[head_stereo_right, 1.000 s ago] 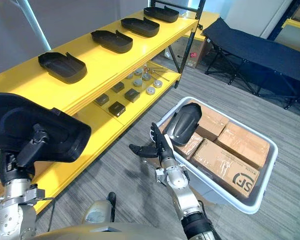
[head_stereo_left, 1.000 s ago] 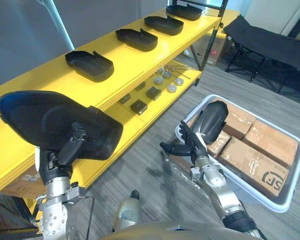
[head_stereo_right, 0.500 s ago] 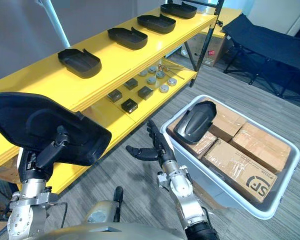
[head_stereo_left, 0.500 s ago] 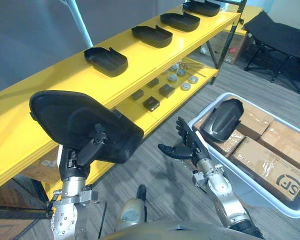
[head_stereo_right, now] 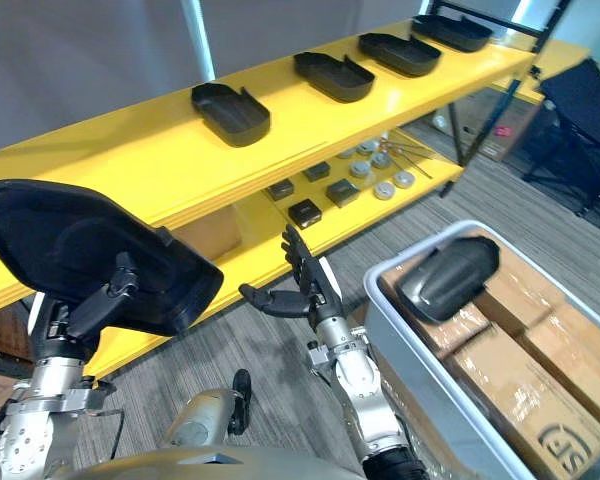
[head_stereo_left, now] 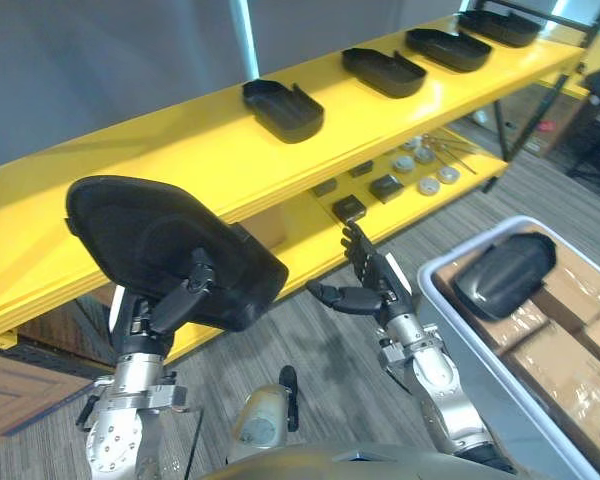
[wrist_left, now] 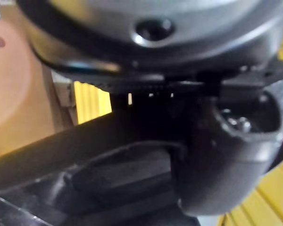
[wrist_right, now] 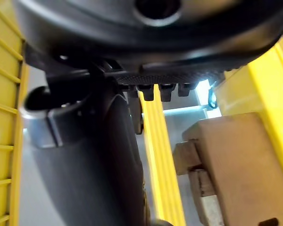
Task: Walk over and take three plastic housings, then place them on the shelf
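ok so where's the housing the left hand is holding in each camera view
left eye view: held housing lower left, gripped by the left hand, in front of the yellow shelf.
right eye view: lower left again, closer to the edge.
left wrist view: the dark shell beside the thumb.
right wrist view: yellow shelf and cardboard past the right hand.
shared landmark: the yellow shelf.
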You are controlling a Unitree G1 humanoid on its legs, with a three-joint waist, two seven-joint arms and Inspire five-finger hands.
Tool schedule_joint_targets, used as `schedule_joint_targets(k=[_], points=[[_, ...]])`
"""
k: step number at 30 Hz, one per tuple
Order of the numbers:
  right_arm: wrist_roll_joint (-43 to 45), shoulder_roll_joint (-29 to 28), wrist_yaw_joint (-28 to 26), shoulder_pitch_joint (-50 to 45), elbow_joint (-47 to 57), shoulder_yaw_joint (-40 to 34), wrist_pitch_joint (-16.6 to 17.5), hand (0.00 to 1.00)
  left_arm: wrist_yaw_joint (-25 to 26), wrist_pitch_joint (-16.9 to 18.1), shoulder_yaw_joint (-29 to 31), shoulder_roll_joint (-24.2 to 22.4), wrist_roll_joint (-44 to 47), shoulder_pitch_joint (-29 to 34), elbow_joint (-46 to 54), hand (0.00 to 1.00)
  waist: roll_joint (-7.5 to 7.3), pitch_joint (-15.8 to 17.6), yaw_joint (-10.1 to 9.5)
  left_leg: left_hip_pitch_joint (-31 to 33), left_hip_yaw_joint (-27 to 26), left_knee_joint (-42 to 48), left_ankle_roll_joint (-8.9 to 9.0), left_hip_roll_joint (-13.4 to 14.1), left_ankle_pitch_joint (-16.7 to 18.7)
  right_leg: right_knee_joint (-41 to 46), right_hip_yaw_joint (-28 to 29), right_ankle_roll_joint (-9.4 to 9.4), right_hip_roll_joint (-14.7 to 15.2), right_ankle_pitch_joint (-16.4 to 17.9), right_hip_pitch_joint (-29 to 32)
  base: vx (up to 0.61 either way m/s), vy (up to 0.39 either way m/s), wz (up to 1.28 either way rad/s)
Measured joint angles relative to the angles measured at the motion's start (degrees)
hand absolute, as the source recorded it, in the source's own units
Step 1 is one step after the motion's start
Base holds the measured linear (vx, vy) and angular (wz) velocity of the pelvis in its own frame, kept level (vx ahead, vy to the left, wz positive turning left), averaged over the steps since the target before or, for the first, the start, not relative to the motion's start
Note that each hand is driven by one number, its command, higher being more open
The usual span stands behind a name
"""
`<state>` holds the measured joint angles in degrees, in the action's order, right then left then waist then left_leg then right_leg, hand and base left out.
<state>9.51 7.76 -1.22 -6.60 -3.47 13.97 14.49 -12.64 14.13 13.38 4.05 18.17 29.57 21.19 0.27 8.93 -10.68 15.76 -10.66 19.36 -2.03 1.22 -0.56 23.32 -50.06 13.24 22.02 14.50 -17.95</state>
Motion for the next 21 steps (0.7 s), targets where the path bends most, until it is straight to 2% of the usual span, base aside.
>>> schedule_joint_targets(k=[1, 2, 3, 4, 5, 6, 7, 9, 10, 12, 13, 15, 16, 17, 18, 19, 20, 21], points=[[0.00, -0.03, 1.21, 0.44, -0.01, -0.24, 0.56, 1.00, -0.11, 0.02, 0.14, 0.03, 0.01, -0.22, 0.09, 0.00, -0.13, -0.27, 0.13, -0.28, 0.85, 0.52, -0.22, -0.69, 0.46, 5.32, 3.08, -1.65, 2.00, -2.00, 1.59, 0.28, 0.200, 0.65], [0.03, -0.23, 2.04, 1.30, -0.01, -1.10, 1.24, 1.00, -0.21, 0.20, 0.31, 0.49, -0.01, -0.31, 0.52, 0.00, -0.42, -0.81, 0.02, -0.83, 1.57, -0.30, -0.76, -1.11, 0.90, 11.58, 7.25, -2.51, 4.02, -5.96, 4.78, 0.33, 0.232, 0.48], [-0.01, -0.62, 2.06, 2.83, -0.20, -2.02, 2.21, 1.00, 0.49, 0.64, 0.77, 0.71, -0.07, -0.56, 0.83, 0.00, -0.50, -0.76, 0.15, -2.36, 2.44, -2.52, -1.28, -1.46, 0.70, 17.20, 11.44, -2.36, 5.10, -7.37, 8.22, 0.25, 0.147, 0.29], [0.00, -0.97, 2.07, 3.53, -0.20, -2.32, 3.03, 1.00, 1.24, 0.64, 0.81, 0.87, -0.07, -0.92, 0.81, 0.00, -0.38, -0.69, 0.31, -3.27, 2.88, -3.66, -1.57, -1.62, 0.63, 19.31, 12.38, -3.06, 5.04, -5.50, 9.74, 0.23, 0.086, 0.16], [-0.08, -1.05, 2.07, 4.58, -0.19, -2.48, 4.44, 1.00, 2.19, 0.64, 0.86, 0.94, -0.07, -1.52, 0.79, 0.00, 0.15, -0.37, 0.64, -5.19, 3.54, -5.57, -1.98, -1.71, 0.58, 20.85, 12.84, -4.35, 4.61, -2.18, 11.29, 0.20, 0.057, 0.10], [-0.29, -0.64, 2.06, 6.16, -0.12, -2.70, 6.09, 1.00, 2.91, 0.67, 0.94, 1.07, -0.05, -2.50, 0.79, 0.00, 1.08, 0.07, 1.02, -8.29, 4.34, -8.16, -1.88, -1.56, 0.56, 20.04, 12.68, -7.20, 3.08, 0.32, 12.68, 0.21, 0.075, 0.10], [-0.28, 0.32, 2.01, 8.24, 0.04, -2.87, 8.05, 1.00, 3.78, 0.70, 0.97, 1.64, 0.03, -4.04, 0.78, 0.00, 2.01, 0.26, 1.58, -10.65, 5.23, -9.87, -1.37, -1.52, 0.85, 17.89, 13.40, -10.05, 1.46, 2.01, 14.86, 0.14, 0.062, 0.13], [-0.24, 2.48, 2.24, 10.89, 2.15, -4.09, 10.35, 1.00, 4.51, 0.71, 0.91, 2.50, 0.87, -7.33, 0.75, 0.00, 2.93, 0.19, 2.35, -11.15, 7.27, -10.48, -1.34, -1.36, 0.91, 15.58, 17.72, -12.07, -0.82, 3.12, 20.22, 0.09, 0.014, 0.49], [-0.02, 4.65, 2.22, 13.43, 5.95, -6.70, 12.46, 1.00, 5.27, 0.79, 0.96, 3.70, 2.15, -10.86, 0.50, 0.00, 3.92, 0.70, 3.45, -10.97, 9.72, -10.65, -1.34, -0.97, 0.91, 13.16, 23.99, -11.81, -2.88, 2.66, 25.43, 0.09, -0.037, 0.90], [1.13, 6.38, 1.89, 15.10, 9.78, -10.23, 14.35, 1.00, 5.72, 1.25, 1.22, 4.82, 2.16, -13.72, -0.76, 0.00, 4.18, 0.87, 4.45, -11.21, 11.01, -10.73, -1.15, -0.48, 1.02, 9.07, 28.61, -9.11, -4.12, 0.79, 27.99, 0.11, -0.123, 0.91], [3.41, 7.46, 1.16, 16.31, 12.60, -13.12, 14.84, 1.00, 6.01, 1.51, 1.80, 5.57, 2.16, -14.68, -1.78, 0.00, 3.47, 0.79, 4.89, -11.76, 11.59, -10.72, -0.63, -0.54, 1.32, 4.41, 30.63, -8.27, -4.18, -0.85, 27.51, 0.18, -0.309, 0.93], [7.38, 9.10, -1.11, 18.26, 15.36, -17.26, 14.56, 1.00, 6.29, 1.82, 3.50, 6.37, 2.16, -14.11, -2.59, 0.00, 1.17, -0.06, 4.99, -12.65, 11.62, -10.71, 1.07, -1.33, 2.26, -1.68, 30.29, -9.16, -4.21, -1.03, 24.81, 0.21, -0.380, 0.93], [9.17, 11.10, -1.31, 19.54, 15.87, -19.75, 13.73, 1.00, 6.47, 1.89, 4.00, 6.22, 2.31, -13.87, -3.36, 0.00, 0.08, -0.79, 5.55, -12.78, 10.99, -10.55, 2.46, -1.08, 2.34, -3.63, 29.12, -7.83, -4.48, -4.03, 22.89, 0.24, -0.362, 1.01], [10.66, 12.90, -1.29, 20.72, 15.59, -21.90, 11.63, 1.00, 6.28, 1.89, 4.11, 5.89, 2.49, -12.96, -3.43, 0.00, 0.84, -1.30, 5.64, -13.05, 8.81, -10.25, 4.11, 1.65, 2.10, -4.80, 26.61, -8.20, -5.49, -5.37, 21.50, 0.23, -0.332, 0.96], [11.62, 13.57, -1.28, 21.28, 15.29, -22.96, 10.23, 1.00, 6.14, 1.89, 4.28, 5.75, 2.50, -12.64, -3.43, 0.00, 1.26, -1.43, 5.61, -12.81, 7.72, -9.73, 4.52, 3.09, 2.23, -5.68, 25.55, -8.36, -6.18, -6.38, 20.53, 0.21, -0.262, 0.72], [12.41, 14.54, -0.99, 21.39, 13.83, -24.84, 7.65, 1.00, 6.06, 1.88, 4.35, 5.37, 2.50, -12.15, -3.42, 0.00, 2.11, -1.87, 5.04, -11.74, 5.41, -7.82, 5.30, 5.90, 2.97, -7.98, 22.64, -8.79, -7.73, -8.70, 18.34, 0.20, -0.236, 0.67], [12.74, 14.81, -0.97, 20.83, 11.71, -26.47, 4.79, 1.00, 5.72, 1.83, 4.23, 4.70, 2.51, -11.75, -3.43, 0.00, 2.82, -2.18, 5.15, -10.66, 0.83, -5.46, 5.00, 9.01, 3.35, -10.69, 19.67, -9.16, -9.45, -9.59, 15.95, 0.21, -0.228, 0.80], [12.71, 14.83, -0.92, 20.38, 10.61, -27.21, 2.92, 1.00, 5.29, 1.75, 4.09, 4.38, 2.52, -11.76, -3.43, 0.00, 3.04, -2.29, 5.73, -10.10, -2.63, -4.69, 4.90, 10.64, 3.28, -11.90, 17.99, -9.23, -10.01, -9.96, 14.71, 0.23, -0.220, 1.08]])
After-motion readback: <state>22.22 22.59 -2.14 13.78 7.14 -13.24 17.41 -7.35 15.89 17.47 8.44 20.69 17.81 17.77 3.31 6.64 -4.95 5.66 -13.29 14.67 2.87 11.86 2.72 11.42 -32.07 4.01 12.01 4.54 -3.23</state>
